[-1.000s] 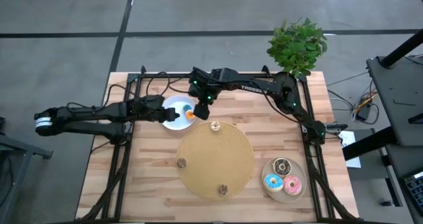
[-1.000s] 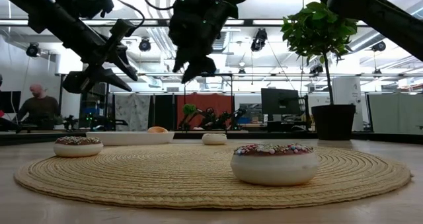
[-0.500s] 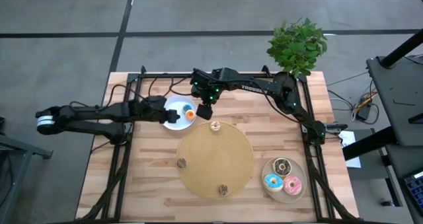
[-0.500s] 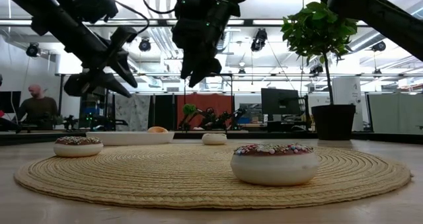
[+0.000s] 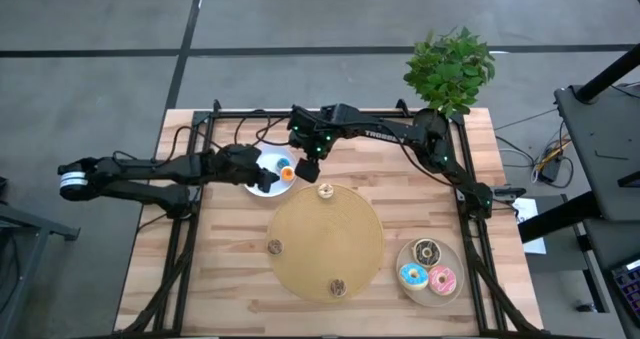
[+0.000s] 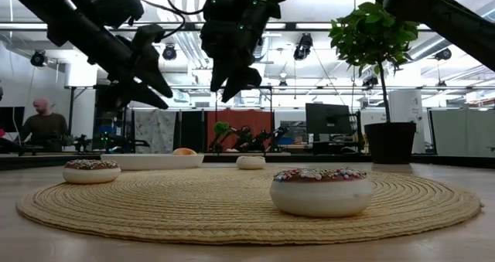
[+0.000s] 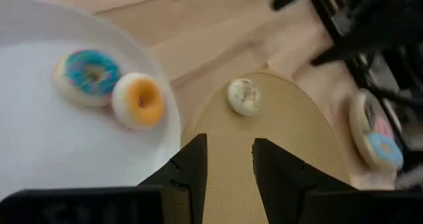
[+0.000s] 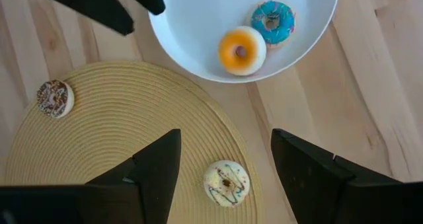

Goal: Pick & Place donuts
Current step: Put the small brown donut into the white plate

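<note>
A butcher-block table (image 5: 225, 279) stood in a lab hall, carrying a round woven mat (image 5: 325, 241), a white plate (image 8: 198, 26) and a beige plate (image 5: 431, 288).

We counted two donuts on the white plate, an orange one (image 8: 241, 51) and a blue one (image 8: 272, 19). Two sprinkled ones and a white drizzled one sat on the mat: (image 5: 326, 190), (image 5: 274, 246), (image 5: 338, 287). The beige plate held chocolate (image 5: 427, 251), blue (image 5: 412, 275) and pink (image 5: 442, 278) iced donuts.

Our left gripper (image 7: 227, 159) hovered over the white plate's edge, fingers a narrow gap apart and empty. Our right gripper (image 8: 225, 159) hung above the mat's edge near the plate, about half open and empty.

We judged the job partway through, with the mat's three donuts likely left.
</note>
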You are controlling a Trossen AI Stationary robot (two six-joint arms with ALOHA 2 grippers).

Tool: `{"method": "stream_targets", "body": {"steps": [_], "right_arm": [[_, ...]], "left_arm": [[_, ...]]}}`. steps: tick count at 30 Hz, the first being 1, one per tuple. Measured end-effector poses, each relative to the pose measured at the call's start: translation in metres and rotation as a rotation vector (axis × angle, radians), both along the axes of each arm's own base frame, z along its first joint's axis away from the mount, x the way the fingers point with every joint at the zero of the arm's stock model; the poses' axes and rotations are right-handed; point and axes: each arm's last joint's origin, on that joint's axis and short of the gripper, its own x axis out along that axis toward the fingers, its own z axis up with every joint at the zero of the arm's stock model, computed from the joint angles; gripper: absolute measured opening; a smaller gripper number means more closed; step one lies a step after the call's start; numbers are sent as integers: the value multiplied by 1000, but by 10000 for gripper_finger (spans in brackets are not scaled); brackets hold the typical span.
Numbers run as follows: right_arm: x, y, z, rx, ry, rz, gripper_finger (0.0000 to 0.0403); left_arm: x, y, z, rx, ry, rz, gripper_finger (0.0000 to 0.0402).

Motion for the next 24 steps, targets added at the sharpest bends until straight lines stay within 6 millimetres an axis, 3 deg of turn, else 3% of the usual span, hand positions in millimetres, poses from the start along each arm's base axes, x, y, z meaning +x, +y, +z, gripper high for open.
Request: {"method": "stream_targets", "body": {"steps": [8, 16, 24], "right_arm": [[-10, 2, 11, -23, 20, 62, 224], [-27, 7, 50, -109, -73, 179, 224], [-42, 11, 76, -149, -118, 222, 224]], "left_arm": [[-3, 4, 0, 3, 13, 3, 94], [-1, 5, 2, -24, -29, 70, 94], [-1, 6, 2, -44, -35, 91, 95]]}}
